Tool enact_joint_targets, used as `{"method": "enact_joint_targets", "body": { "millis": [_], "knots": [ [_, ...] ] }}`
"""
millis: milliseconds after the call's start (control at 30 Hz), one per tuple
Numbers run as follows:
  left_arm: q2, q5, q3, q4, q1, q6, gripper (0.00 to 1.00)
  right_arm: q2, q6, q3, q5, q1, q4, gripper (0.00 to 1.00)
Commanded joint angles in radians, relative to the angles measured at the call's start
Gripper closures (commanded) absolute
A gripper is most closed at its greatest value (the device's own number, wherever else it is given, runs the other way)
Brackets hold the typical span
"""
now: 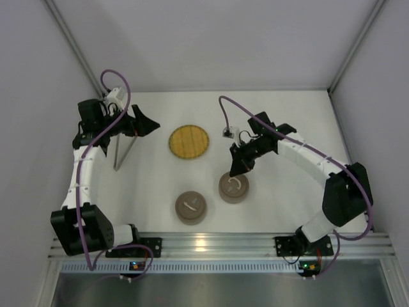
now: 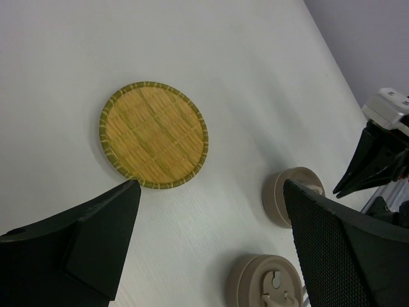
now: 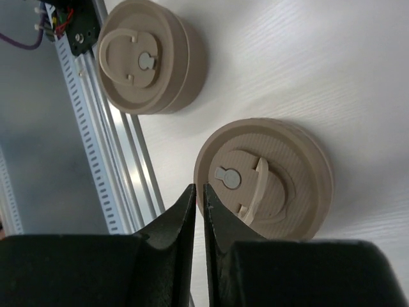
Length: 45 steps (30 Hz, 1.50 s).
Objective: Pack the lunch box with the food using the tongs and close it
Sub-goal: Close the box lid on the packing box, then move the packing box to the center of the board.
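Observation:
The lunch box shows as two round beige lidded tubs (image 1: 191, 208) (image 1: 234, 187). My right gripper (image 1: 235, 167) hovers at the far edge of the right-hand tub (image 3: 263, 179), whose lid handle (image 3: 255, 192) stands up. Its fingertips (image 3: 195, 188) are shut with only a thin slit and nothing between them. The second tub (image 3: 150, 57) lies to the left and nearer the front rail, its handle flat. The tongs (image 1: 123, 150) lie on the table at the left, just below my left gripper (image 1: 144, 125). That gripper (image 2: 211, 185) is wide open and empty. No food shows in any view.
A round yellow woven plate (image 1: 189, 142) (image 2: 153, 134) sits bare at the table's middle, between the two grippers. Both tubs (image 2: 293, 195) (image 2: 265, 284) show in the left wrist view. An aluminium rail (image 1: 211, 243) runs along the near edge. Grey walls close in the sides.

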<state>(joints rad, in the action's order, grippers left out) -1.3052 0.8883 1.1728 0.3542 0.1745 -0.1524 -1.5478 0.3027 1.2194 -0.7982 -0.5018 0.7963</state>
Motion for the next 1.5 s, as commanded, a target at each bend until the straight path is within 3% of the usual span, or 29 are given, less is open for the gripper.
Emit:
{"method": "enact_joint_targets", "body": {
  "millis": [0,233,333,467,533,567,767,900,1067,1467],
  "knots": [
    [-0.005,0.052,0.044,0.052,0.005,0.089,0.02,-0.060,0.082,-0.035,-0.076,-0.001,0.057,0.92],
    [-0.045,0.138,0.100,0.211,-0.001,0.276,0.05,-0.156,0.118,-0.049,-0.052,0.008,0.031,0.95],
    [-0.090,0.172,0.151,0.443,-0.029,0.587,0.11,-0.196,0.127,-0.057,-0.081,0.048,0.021,0.95],
    [-0.135,0.117,0.197,0.803,-0.130,0.914,0.28,-0.250,0.133,-0.052,-0.154,0.103,0.034,0.96],
    [-0.138,0.081,0.179,0.870,-0.220,1.008,0.37,-0.278,0.150,-0.050,-0.185,0.121,0.060,0.96],
    [-0.135,0.058,0.163,0.893,-0.245,1.078,0.47,-0.285,0.156,-0.050,-0.215,0.132,0.070,0.96],
    [-0.086,0.020,0.071,0.865,-0.421,1.093,0.78,-0.285,0.222,-0.037,-0.340,0.138,0.176,0.94],
    [-0.103,-0.006,0.082,0.894,-0.581,1.091,0.89,-0.273,0.257,0.026,-0.415,0.135,0.270,0.92],
    [-0.126,-0.075,0.067,0.913,-0.743,1.082,0.96,-0.241,0.277,0.098,-0.446,0.137,0.336,0.90],
    [-0.166,-0.132,-0.007,0.813,-0.820,1.007,0.99,-0.181,0.246,0.216,-0.380,0.169,0.353,0.89]
  ]
}}
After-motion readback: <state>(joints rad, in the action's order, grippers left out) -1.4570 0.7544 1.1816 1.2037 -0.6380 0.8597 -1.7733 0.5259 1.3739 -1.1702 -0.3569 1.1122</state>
